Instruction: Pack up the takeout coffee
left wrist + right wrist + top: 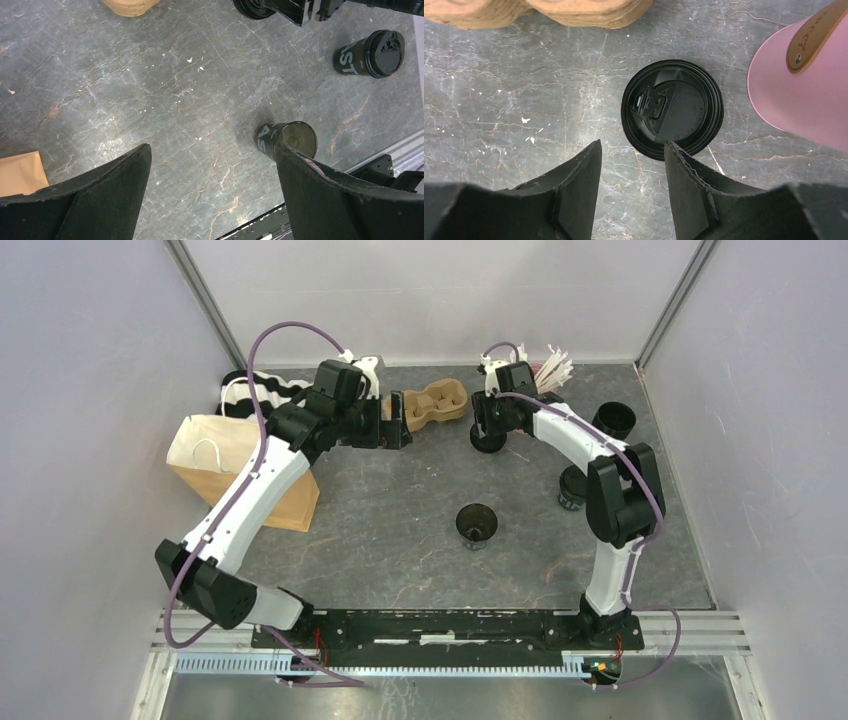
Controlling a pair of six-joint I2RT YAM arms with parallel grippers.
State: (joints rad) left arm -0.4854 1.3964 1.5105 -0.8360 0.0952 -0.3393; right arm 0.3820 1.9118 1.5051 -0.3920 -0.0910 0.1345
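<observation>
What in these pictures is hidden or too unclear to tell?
Right wrist view: the lid covers whatever is beneath it.
Top view: the left arm covers part of a striped thing; I cannot tell what it is.
Left wrist view: the lidded cup shows only part of its lettering.
Right wrist view: the picture edge cuts off the pink cup.

Black lid (672, 109) just beyond parted tool (634, 146), pink cup (794, 97) beside.
</observation>
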